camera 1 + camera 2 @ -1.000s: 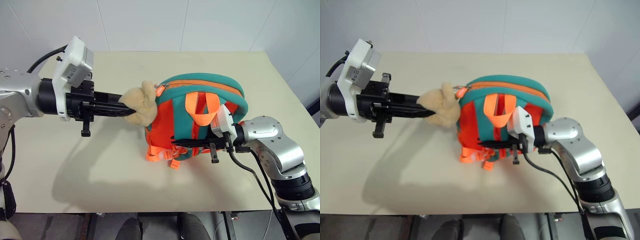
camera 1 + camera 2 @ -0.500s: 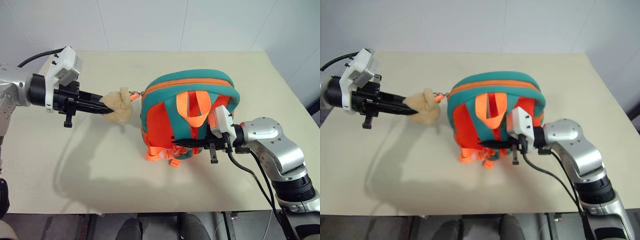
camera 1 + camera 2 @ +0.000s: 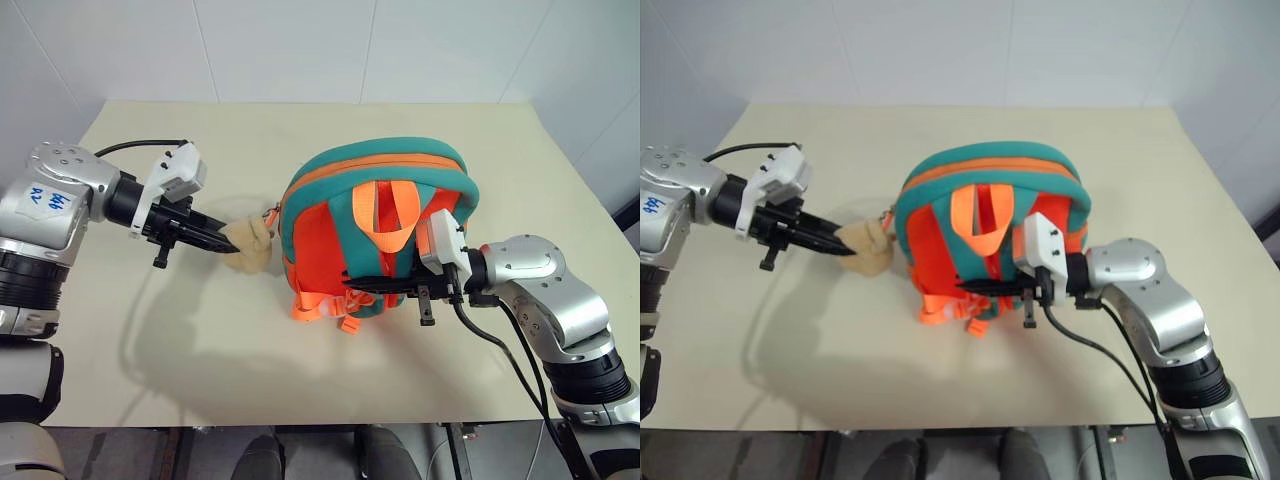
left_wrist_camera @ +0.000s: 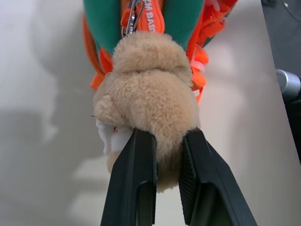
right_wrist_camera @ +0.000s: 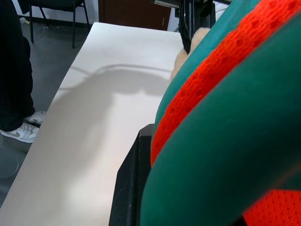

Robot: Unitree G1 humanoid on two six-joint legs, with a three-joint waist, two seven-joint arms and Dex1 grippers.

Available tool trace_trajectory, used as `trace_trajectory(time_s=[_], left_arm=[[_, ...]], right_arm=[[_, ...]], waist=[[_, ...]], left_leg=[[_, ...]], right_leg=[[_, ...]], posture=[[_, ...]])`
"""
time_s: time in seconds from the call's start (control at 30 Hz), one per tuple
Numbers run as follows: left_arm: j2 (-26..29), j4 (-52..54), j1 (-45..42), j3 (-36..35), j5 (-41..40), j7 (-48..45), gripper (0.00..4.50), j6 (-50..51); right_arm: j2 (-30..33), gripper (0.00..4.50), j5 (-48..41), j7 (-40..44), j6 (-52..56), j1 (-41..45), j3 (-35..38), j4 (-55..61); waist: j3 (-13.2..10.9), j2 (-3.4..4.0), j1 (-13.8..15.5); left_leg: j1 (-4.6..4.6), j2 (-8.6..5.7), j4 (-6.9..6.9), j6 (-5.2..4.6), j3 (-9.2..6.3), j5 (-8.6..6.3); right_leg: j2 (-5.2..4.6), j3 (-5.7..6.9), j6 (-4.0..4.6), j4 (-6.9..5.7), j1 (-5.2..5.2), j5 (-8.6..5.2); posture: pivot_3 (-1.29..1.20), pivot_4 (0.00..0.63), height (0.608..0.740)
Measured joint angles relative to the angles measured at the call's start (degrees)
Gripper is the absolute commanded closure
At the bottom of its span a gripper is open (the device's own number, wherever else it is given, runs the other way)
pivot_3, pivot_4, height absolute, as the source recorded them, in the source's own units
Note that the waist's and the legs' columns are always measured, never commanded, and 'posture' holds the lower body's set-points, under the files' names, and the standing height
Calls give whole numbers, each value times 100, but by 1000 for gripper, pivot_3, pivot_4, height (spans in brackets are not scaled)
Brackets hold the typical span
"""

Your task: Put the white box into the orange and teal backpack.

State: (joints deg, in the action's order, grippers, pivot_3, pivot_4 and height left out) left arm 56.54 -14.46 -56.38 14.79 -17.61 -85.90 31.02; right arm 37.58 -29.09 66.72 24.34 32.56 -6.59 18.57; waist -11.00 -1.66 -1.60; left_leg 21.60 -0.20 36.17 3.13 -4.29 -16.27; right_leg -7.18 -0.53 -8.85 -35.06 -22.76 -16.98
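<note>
Orange and teal backpack [image 3: 378,232] stands in middle of table [image 3: 200,350], zipper looks shut. Left end effector [image 4: 167,165] clamped on tan plush toy [image 4: 148,89] hanging from backpack's side. Right end effector [image 3: 352,285] pinched together on teal and red padded part low on backpack. White box nowhere to spot on table. Guess: box already inside, or job not started; cannot tell which.

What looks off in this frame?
The left gripper is shut on the tan plush toy clipped to the orange and teal backpack, not on the bag itself. The right gripper is shut on the bag's lower strap side, so the backpack stands upright on the table. The zipper looks closed.
</note>
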Motion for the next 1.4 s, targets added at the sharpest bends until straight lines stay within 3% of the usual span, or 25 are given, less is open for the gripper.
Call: trace_trajectory(time_s=[0.57, 0.9, 1.27, 1.33, 1.4], left_arm=[[-692, -687, -61, 821, 1027, -13, 4189, -879], [-1103, -841, 53, 616, 1089, 9, 4189, -873], [-1016, -86, 393, 152, 1036, 135, 633, -260], [-880, 99, 503, 77, 995, 139, 46, -166], [-763, 203, 579, -31, 956, 147, 15, -64]], right_arm=[[-9, 3990, 103, -1, -9, 73, -78, -93], [3, 3990, 143, -165, 128, 78, -88, -91], [147, 212, 123, -114, 338, 78, -88, -65], [229, 0, 99, -87, 365, 76, -85, -53], [326, 0, 78, -43, 398, 72, -44, -36]], waist=[[0, 0, -1], [0, 0, 5], [0, 0, 4], [0, 0, -2], [0, 0, 4]], left_leg=[[0, 0, 6, 1, 0, 1], [0, 0, 10, 0, 0, 0], [0, 0, 10, 1, 0, 0], [0, 0, 9, 1, 0, 1], [0, 0, 9, 0, 0, 0]], right_leg=[[0, 0, 0, -6, 0, 0], [0, 0, -1, -11, 0, 1], [-1, 0, -1, -8, 0, 0], [-1, 0, -1, -8, 0, 0], [0, 0, -1, -8, 0, 0]], posture=[[0, 150, 740], [0, 150, 740], [0, 150, 740], [0, 150, 740], [0, 150, 740]])
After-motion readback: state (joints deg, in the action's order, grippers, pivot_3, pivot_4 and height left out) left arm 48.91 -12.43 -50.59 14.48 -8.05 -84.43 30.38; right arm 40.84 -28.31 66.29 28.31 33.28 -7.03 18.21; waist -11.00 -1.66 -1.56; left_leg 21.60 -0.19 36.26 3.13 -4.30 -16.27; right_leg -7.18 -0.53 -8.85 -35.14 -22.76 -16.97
